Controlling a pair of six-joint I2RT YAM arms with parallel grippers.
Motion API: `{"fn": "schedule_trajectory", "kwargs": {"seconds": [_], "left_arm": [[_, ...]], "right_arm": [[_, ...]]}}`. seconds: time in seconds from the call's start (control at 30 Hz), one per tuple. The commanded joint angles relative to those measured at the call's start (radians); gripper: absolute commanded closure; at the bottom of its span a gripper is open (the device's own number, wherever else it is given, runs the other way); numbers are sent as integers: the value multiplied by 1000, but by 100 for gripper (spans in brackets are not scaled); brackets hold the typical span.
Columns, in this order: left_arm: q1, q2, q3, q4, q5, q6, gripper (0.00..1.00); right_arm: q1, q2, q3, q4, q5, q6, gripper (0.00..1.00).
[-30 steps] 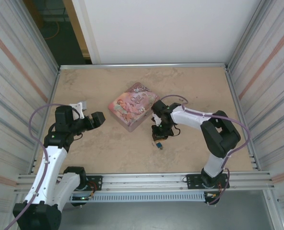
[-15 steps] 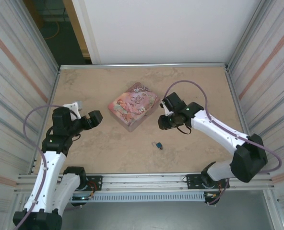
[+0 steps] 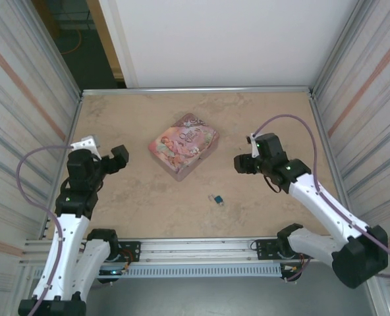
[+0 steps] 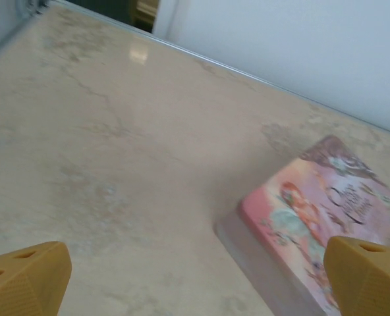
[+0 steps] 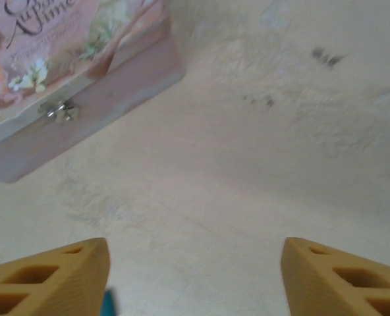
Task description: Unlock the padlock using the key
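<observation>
The padlock (image 3: 217, 199), tiny and blue, lies alone on the table in front of the pink tin. In the right wrist view a blue sliver of the padlock (image 5: 107, 304) shows beside my left-hand fingertip. The key is hidden from me. My right gripper (image 3: 241, 163) hovers to the upper right of the padlock, apart from it. Its fingers (image 5: 50, 276) stand wide open over bare table, so the right gripper (image 5: 195, 280) holds nothing. My left gripper (image 3: 119, 157) is off to the far left, facing the tin. This left gripper (image 4: 195, 283) is open and empty.
The pink illustrated tin (image 3: 183, 145) sits mid-table, its metal latch (image 5: 60, 110) facing the right arm; the same tin (image 4: 320, 224) lies ahead of the left wrist. Metal rails (image 3: 195, 89) and corrugated walls bound the table.
The right arm has pulled back to the right, away from the padlock, and its jaws have opened. The left arm has drawn back leftward and opened a little wider.
</observation>
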Motion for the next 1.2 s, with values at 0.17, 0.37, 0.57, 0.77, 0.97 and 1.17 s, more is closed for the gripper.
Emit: {"fn": "schedule_trajectory", "kwargs": {"seconds": [0.17, 0.37, 0.57, 0.77, 0.97, 1.17], "left_arm": [[16, 99, -108, 291, -206, 139, 1], [17, 186, -207, 470, -285, 154, 2], [17, 311, -226, 548, -316, 186, 2], [11, 428, -235, 632, -283, 225, 2], [7, 504, -260, 741, -230, 261, 2], [8, 564, -289, 881, -149, 292, 2]], "right_arm": [[-136, -219, -228, 279, 92, -143, 1], [-298, -283, -377, 438, 80, -167, 1], [-413, -179, -471, 594, 59, -133, 1], [-428, -12, -511, 784, 60, -169, 1], [-447, 130, -485, 942, -31, -231, 1], [-478, 269, -477, 1162, -131, -235, 1]]}}
